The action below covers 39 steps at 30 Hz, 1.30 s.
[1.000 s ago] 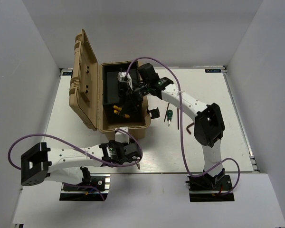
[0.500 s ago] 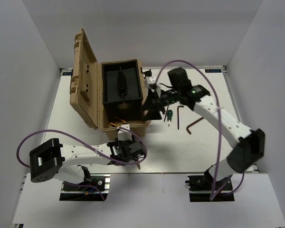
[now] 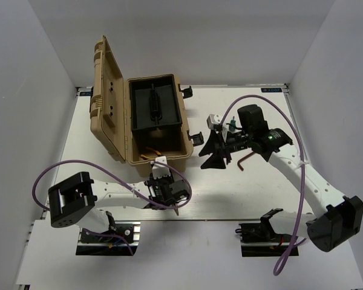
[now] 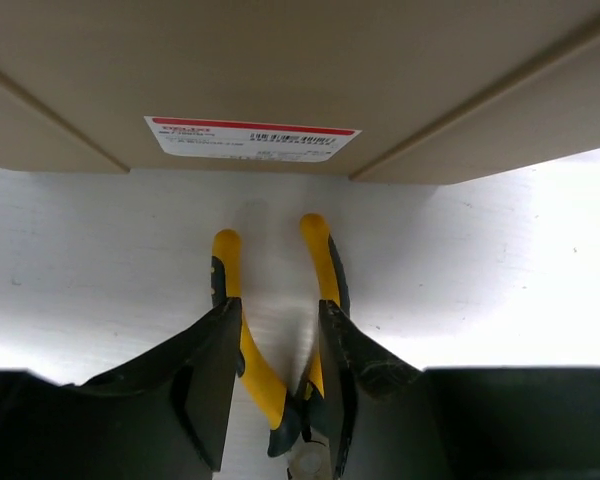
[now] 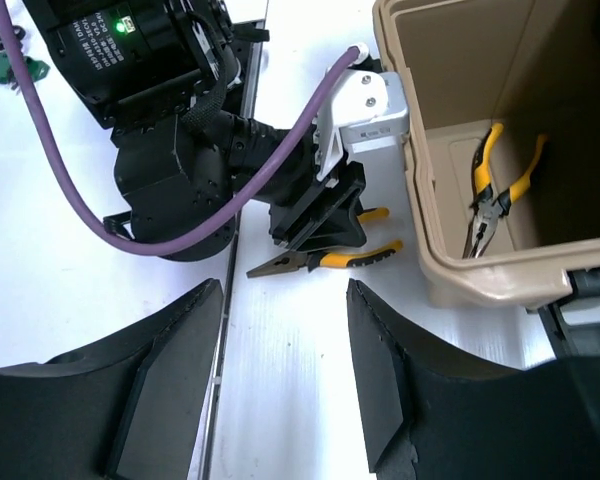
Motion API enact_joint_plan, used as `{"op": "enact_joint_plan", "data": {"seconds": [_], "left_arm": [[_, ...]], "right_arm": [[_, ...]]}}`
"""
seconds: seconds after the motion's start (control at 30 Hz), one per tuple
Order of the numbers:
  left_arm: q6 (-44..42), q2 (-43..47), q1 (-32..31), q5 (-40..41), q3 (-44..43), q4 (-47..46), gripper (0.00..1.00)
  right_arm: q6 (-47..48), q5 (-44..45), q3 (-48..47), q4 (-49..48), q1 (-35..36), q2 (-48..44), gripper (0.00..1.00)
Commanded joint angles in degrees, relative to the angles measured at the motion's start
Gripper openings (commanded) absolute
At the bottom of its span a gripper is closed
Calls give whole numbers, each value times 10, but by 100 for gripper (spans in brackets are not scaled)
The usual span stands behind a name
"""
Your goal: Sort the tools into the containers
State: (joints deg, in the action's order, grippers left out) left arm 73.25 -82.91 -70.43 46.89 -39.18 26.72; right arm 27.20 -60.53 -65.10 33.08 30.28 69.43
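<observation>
White walls are closing in a white desk (image 3: 230,199), and on it a tan toolbox (image 3: 139,163) is standing with its lid thrown back.

Judging by how things lie, the sorting is well underway. One pair of yellow-handled pliers (image 5: 495,190) is already lying inside the toolbox, at its front end. The step in hand looks like the pickup of the second pliers (image 4: 248,355), which are lying flat on the desk just in front of the toolbox's front wall.

The left arm (image 3: 115,193) is reaching low across the desk toward that front wall. The left gripper (image 4: 278,315) is pointing at the wall's label and straddling the pliers, one finger outside each handle near the pivot. Whether it is actually squeezing them or only bracketing them is not clear from either wrist view.

The right arm (image 3: 308,178) is stretching in from the toolbox's right side, elbow out. The right gripper (image 3: 213,151) is hanging just beside the toolbox with its jaws spread wide and carrying nothing, its camera looking down on the left gripper's work.

Next, the left gripper is probably needing a firm pinch on both handles, then a lift high enough to clear the toolbox's front rim.

One reddish-brown hex key (image 3: 247,158) is waiting on the desk to the right of the toolbox, beyond the right gripper.
</observation>
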Motion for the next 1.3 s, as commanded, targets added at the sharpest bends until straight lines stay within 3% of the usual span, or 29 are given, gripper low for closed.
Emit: {"op": "enact_joint_plan", "data": {"seconds": [0.0, 0.2, 0.5, 0.53, 0.57, 0.67, 0.7, 0.77, 0.87, 0.93, 0.97, 1.0, 1.13, 1.27], "left_arm": [[68, -15, 4, -118, 38, 57, 47], [95, -15, -15, -136, 65, 58, 47], [125, -51, -44, -136, 35, 105, 47], [125, -57, -44, -136, 35, 105, 44], [130, -57, -50, -136, 35, 105, 30], [131, -62, -55, -141, 35, 110, 16], [131, -62, -62, -141, 35, 115, 7], [125, -57, -67, -141, 11, 131, 0], [81, -57, -98, -123, -49, 168, 0], [41, -52, -121, -100, -87, 187, 0], [27, -52, -129, -92, -127, 202, 0], [-11, -44, -141, -80, -147, 202, 0], [-88, -22, -161, -51, -248, 221, 0], [-151, 9, -173, -38, -295, 221, 0]], "right_arm": [[-16, -8, 9, -12, -13, -21, 60], [-30, -15, 14, -22, -23, -32, 60], [-45, -21, 30, -39, -35, -48, 60], [-49, -23, 34, -40, -36, -49, 60], [-50, -23, 34, -41, -37, -50, 60], [-52, -23, 38, -40, -38, -55, 60], [-53, -20, 38, -40, -39, -60, 62], [-54, -14, 38, -33, -40, -56, 63], [-59, 23, 37, -25, -45, -71, 62], [-65, 65, 38, -17, -50, -76, 49], [-72, 75, 44, -17, -51, -83, 36], [-80, 130, 46, -19, -53, -87, 0], [-134, 311, 64, -19, -63, -119, 0], [-143, 424, 88, -18, -73, -148, 0]]}}
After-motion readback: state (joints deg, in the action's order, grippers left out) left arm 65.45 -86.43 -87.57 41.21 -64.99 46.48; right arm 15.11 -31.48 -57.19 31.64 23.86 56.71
